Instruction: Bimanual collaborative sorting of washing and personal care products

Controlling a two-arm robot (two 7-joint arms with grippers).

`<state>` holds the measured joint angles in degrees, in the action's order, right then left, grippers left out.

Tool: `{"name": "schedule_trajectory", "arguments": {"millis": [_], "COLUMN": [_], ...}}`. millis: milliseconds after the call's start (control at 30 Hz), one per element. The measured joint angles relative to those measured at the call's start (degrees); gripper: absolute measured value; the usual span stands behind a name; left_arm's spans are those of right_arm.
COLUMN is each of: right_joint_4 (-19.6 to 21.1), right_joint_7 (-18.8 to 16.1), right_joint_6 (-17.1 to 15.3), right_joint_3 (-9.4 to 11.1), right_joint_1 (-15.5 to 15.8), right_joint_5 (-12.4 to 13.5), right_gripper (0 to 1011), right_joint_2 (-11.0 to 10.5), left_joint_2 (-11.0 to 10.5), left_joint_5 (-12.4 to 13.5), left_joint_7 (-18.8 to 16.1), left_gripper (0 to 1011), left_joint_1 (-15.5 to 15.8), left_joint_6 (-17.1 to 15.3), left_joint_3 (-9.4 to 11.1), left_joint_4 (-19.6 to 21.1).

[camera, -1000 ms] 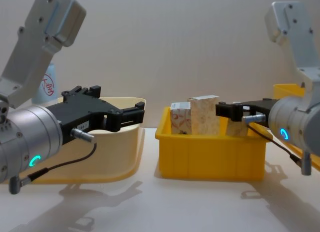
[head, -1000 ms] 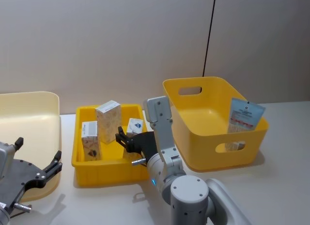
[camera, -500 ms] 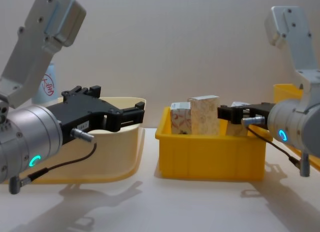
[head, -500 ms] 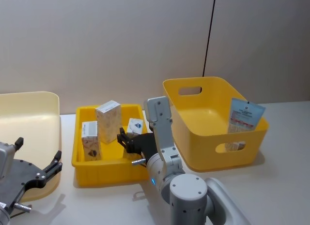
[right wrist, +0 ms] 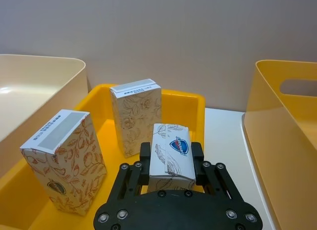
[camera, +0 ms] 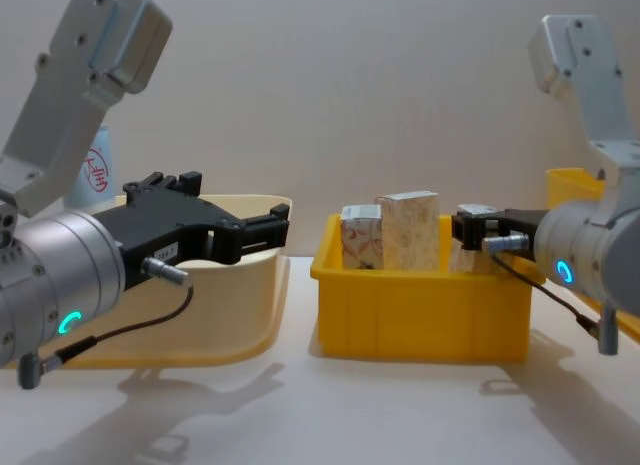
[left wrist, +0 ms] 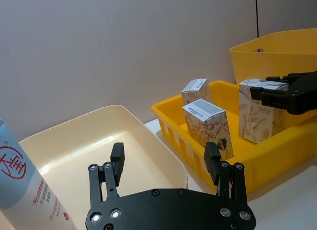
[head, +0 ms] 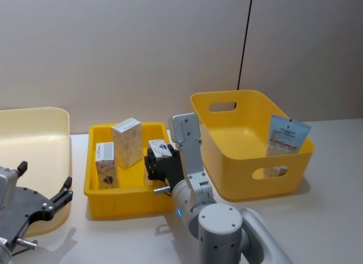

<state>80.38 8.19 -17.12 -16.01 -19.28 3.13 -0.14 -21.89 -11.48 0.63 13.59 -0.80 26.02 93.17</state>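
- Sorting looks partly done, by my reading: on the far left a pale-blue tube (left wrist: 22, 185) with a red round mark already leans inside the cream tub (left wrist: 163, 161), and the chest camera catches its top (camera: 92, 170) peeking up behind the left arm.
- Left gripper (head: 42, 204) hovers low at the tub's near edge, fingers (left wrist: 117, 158) spread wide, nothing between them; it reads as idle for now.
- Middle next: the shallow yellow tray (head: 93, 190) holds three cream leaf-print cartons, so most of the work is left. The front carton (head: 106, 164) and the tall carton (head: 127, 142) stand upright and untouched, close together.
- Third carton (right wrist: 171, 156) is the live one: the right gripper (right wrist: 171, 163) is pinching it, a finger against each side, blue logo facing up. It sits inside the tray on the tray's right side; I cannot tell whether it has left the floor.
- Far right, the deep yellow bin (head: 252, 142) has a blue and red sachet (head: 286, 136) leaning on its right wall.
- View notes: the right wrist camera shows the pinch and the logo plainly, where the chest camera gives a sliver of that carton (camera: 478, 213) above the tray rim. The left wrist camera shows the tube's print; the head camera shows the bin's inside.
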Motion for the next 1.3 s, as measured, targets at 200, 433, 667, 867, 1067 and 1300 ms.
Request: {"name": "schedule_trajectory", "arguments": {"millis": [200,433,667,867,1067,1300], "right_joint_4": [-0.1,-0.1,0.5,1.4,2.4,4.1], "right_joint_7": [0.0,-0.1,-0.7,-1.6,-2.5,-3.7], "right_joint_6": [0.0,0.1,2.5,5.5,8.5,13.1], "right_joint_3": [0.0,0.1,0.0,-0.1,-0.2,0.0], "right_joint_1": [0.0,0.0,0.2,0.2,0.2,0.2], "right_joint_5": [0.0,0.0,-0.5,-1.1,-1.5,-2.3], "right_gripper": [429,430,430,429,430,429], "right_joint_2": [0.0,0.0,-0.4,-1.1,-1.8,-2.8], "left_joint_2": [0.0,0.0,0.0,0.0,0.0,0.0], "left_joint_5": [0.0,0.0,0.0,0.0,0.0,0.0], "left_joint_7": [0.0,0.0,0.0,0.0,0.0,0.0], "left_gripper": [1003,1003,1003,1003,1003,1004], "left_joint_1": [0.0,0.0,0.0,0.0,0.0,0.0], "left_joint_6": [0.0,0.0,0.0,0.0,0.0,0.0], "left_joint_3": [0.0,0.0,0.0,0.0,0.0,0.0], "left_joint_4": [0.0,0.0,0.0,0.0,0.0,0.0]}}
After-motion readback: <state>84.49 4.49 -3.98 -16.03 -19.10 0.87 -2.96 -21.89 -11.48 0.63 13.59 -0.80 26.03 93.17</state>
